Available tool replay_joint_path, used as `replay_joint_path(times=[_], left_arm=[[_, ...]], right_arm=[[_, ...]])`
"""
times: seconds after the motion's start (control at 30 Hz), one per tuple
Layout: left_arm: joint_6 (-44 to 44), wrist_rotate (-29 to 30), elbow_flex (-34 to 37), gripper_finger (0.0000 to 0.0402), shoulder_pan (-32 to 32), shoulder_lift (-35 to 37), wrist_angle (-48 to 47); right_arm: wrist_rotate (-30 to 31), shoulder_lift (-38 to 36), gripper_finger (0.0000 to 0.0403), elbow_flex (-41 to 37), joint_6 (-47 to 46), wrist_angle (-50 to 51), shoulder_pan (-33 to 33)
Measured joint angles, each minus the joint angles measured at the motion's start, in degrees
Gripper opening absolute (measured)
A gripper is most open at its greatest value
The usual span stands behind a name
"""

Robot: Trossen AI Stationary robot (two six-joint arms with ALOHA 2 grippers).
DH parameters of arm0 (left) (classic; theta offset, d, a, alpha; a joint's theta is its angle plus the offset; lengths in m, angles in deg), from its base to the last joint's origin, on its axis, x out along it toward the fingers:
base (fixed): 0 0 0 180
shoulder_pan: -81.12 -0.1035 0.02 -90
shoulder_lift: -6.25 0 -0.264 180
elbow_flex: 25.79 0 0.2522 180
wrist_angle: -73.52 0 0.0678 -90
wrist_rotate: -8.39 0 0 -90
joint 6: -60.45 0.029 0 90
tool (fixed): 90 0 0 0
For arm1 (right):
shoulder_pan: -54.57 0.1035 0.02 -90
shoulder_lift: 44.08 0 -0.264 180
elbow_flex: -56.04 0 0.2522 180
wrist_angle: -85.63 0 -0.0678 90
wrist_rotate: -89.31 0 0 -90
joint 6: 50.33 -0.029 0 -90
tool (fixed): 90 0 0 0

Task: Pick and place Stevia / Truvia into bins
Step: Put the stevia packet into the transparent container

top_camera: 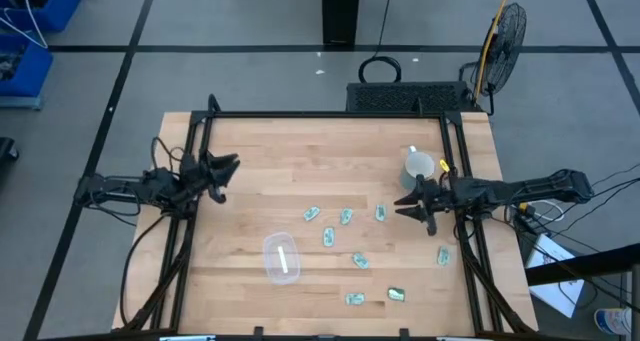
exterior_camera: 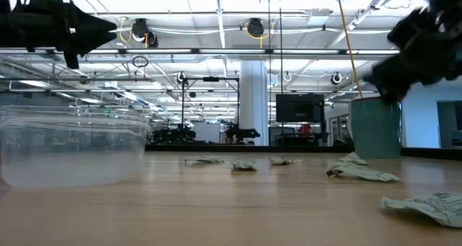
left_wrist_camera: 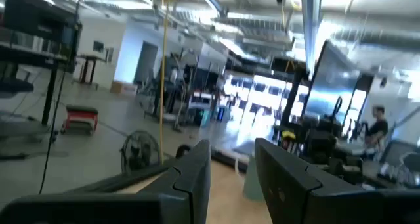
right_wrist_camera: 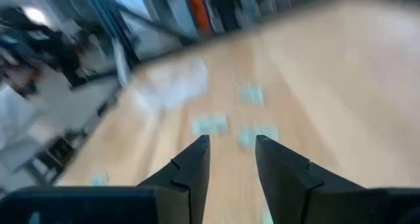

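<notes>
Overhead and table-level views of a pale butcher-block wooden tabletop point(top_camera: 260, 151) at an early stage of the sorting task. The left gripper point(top_camera: 226, 167), dark and two-fingered, hung over the left-hand part of the tabletop toward its far edge; its fingers stood a narrow gap apart and held nothing. Nearer the front edge, left of centre, sat the small clear plastic bin with rounded corners point(top_camera: 282, 258); its thin walls were glossy, and it appeared empty, though a bright streak inside it in the overhead view was probably glare. The flat, pale green and white paper sweetener packets point(top_camera: 346, 217), about nine, all lay loose on the wood, crumpled and slightly lifted at their edges, from the middle of the tabletop to its front right corner. None had been binned, so the whole task remained. The right gripper point(top_camera: 411, 208), narrowly parted and empty, was poised near the right edge just beside a glazed teal-green mug point(top_camera: 418, 166).
</notes>
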Motion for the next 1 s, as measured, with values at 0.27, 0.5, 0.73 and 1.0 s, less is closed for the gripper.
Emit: replay_joint_path(times=[0.27,0.5,0.73,1.0], left_arm=[[-0.3,-1.2,-5.7,0.0124,-3.1,-7.8,1.8],[1.5,-4.0,-16.1,0.0124,-4.5,-17.9,1.6],[-4.5,-8.7,-24.7,0.0124,-4.5,-35.0,-3.3],[-4.0,-9.6,-29.9,0.0124,-4.5,-52.9,-3.6]], right_arm=[[-0.1,10.9,0.0116,8.0,1.9,1.8,0.6],[6.7,21.7,0.0116,24.4,4.0,20.1,6.3],[17.8,38.5,0.0116,27.7,-5.2,22.9,11.0],[25.5,53.8,0.0116,27.8,-8.5,16.8,12.7]])
